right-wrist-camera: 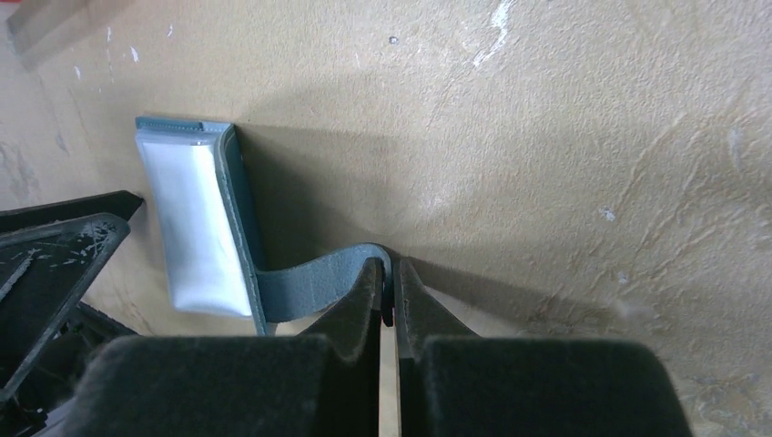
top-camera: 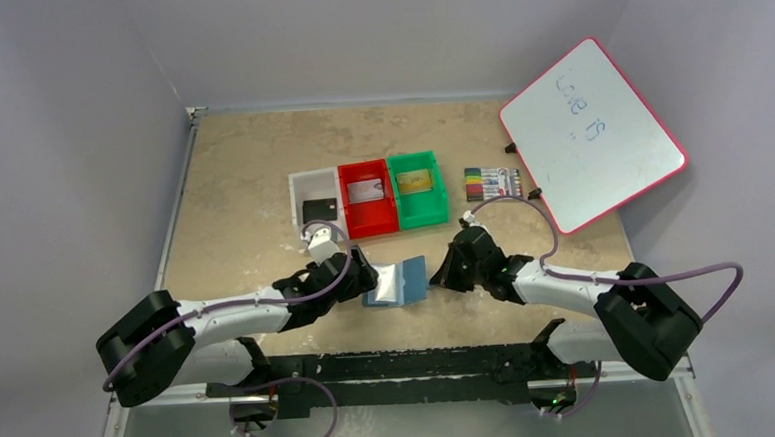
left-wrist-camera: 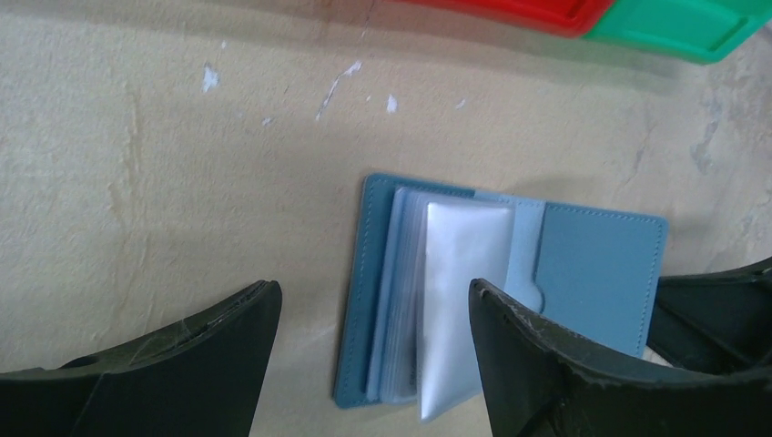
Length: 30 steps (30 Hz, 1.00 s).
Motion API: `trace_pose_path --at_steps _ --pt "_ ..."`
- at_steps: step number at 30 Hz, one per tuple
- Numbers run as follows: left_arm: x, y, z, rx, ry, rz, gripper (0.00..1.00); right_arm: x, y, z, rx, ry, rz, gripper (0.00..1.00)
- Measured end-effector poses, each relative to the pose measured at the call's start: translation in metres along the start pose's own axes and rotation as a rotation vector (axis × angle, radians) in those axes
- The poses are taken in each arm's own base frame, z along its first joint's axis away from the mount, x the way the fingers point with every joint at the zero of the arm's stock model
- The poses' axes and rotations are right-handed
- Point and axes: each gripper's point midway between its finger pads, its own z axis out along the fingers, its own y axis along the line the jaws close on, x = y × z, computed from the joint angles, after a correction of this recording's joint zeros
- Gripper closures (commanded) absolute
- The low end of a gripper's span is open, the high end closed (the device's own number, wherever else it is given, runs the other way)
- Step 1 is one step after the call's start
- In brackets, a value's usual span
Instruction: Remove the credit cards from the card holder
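Right gripper (right-wrist-camera: 390, 273) is clamped tight on the closure strap of the card holder (top-camera: 397, 281) from 3 o'clock, pinning it open at table centre. Left gripper (left-wrist-camera: 373, 291) hovers at 9 o'clock, jaws wide, holding nothing. Three credit cards (top-camera: 365, 191) sit in the bins (top-camera: 372, 227) at 12 o'clock. The pockets look emptied, so I'd say next comes a check for leftovers, then letting go.

place: robotics lab | evidence: left arm (top-camera: 238, 311), right arm (top-camera: 567, 287) mounted on table (top-camera: 242, 186); bare grey walls (top-camera: 59, 146); whiteboard (top-camera: 591, 133); bins (top-camera: 372, 222)
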Motion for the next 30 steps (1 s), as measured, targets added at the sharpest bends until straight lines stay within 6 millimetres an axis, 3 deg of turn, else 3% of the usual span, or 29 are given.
trace_pose_path --at_steps 6,11,19,21,30 --pt "0.004 -0.011 0.010 0.045 0.021 -0.018 0.31 -0.003 -0.001 0.001 0.020 -0.015 0.036 1.00" --pt "0.008 -0.017 0.012 0.071 0.040 -0.021 0.48 -0.006 -0.003 0.001 0.038 -0.026 0.049 0.96" --pt "0.011 -0.009 0.019 0.014 0.053 0.032 0.72 -0.007 -0.002 -0.010 0.031 -0.031 0.020 0.68" --pt "0.010 -0.008 0.021 -0.015 0.057 0.058 0.73 -0.013 0.005 -0.020 -0.001 -0.055 0.013 0.64" --pt "0.006 0.003 0.016 -0.098 0.052 0.137 0.73 -0.048 0.051 -0.064 -0.130 -0.157 -0.056 0.62"
